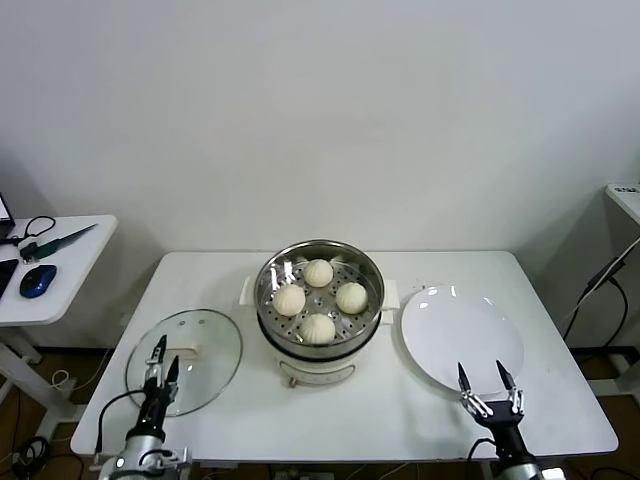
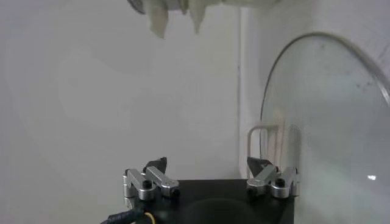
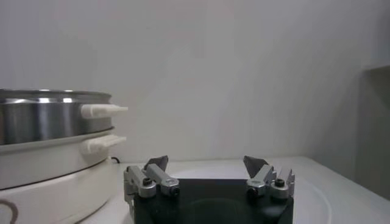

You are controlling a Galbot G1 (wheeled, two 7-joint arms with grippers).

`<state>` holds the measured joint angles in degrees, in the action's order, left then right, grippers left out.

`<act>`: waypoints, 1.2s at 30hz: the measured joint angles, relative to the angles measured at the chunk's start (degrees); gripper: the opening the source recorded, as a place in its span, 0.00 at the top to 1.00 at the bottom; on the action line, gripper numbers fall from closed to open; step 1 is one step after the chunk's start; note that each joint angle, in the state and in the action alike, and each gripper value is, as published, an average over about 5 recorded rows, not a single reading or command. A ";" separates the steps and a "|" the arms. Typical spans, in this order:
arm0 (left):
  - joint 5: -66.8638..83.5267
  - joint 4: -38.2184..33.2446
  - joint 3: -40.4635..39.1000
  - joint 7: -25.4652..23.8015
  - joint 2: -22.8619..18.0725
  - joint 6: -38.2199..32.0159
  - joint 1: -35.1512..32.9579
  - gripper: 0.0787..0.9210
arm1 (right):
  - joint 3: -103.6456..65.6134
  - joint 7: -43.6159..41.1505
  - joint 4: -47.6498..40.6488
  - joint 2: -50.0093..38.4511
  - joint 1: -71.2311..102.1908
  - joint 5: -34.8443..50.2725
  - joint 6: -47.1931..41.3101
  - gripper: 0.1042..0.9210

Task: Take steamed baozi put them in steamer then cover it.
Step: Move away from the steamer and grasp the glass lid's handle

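The head camera looked down from above onto the whole bench (image 1: 400,420). Each wrist camera sat low behind its own claw, facing forward; the right one shared the steamer (image 3: 42,122) with the head view.

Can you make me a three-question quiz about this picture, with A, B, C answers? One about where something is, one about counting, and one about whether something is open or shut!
1. Where is the glass lid?
A. on the steamer
B. flat on the table, on the robot's left of the steamer
C. on the white plate

2. How many baozi sit in the steamer?
A. two
B. four
C. six

3. How is the left gripper?
A. open and empty
B. shut on the lid
C. shut on a bun

Answers: 1 B, the lid lies beside the pot. 2 B, four buns rest on the tray. 3 A, its fingers stand apart above the lid.
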<state>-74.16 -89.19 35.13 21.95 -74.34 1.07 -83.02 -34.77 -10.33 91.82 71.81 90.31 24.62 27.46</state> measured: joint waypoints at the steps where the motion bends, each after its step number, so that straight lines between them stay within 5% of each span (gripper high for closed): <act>1: -0.38 0.60 -0.13 -0.06 0.08 0.25 0.63 0.12 | -0.01 0.00 -0.01 0.05 0.10 -0.03 0.06 0.12; 15: -1.76 7.26 -1.52 -0.13 1.43 1.37 6.47 0.13 | 0.29 0.01 -0.01 0.91 0.60 -0.32 0.87 0.12; 36: -1.89 11.39 -1.76 1.33 2.20 -2.10 8.71 0.82 | 0.71 0.32 0.09 1.75 0.72 -0.92 1.64 0.12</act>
<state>-76.05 -77.80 33.37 23.28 -72.13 -1.03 -74.31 -34.06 -10.01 91.91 73.56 91.03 23.70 29.10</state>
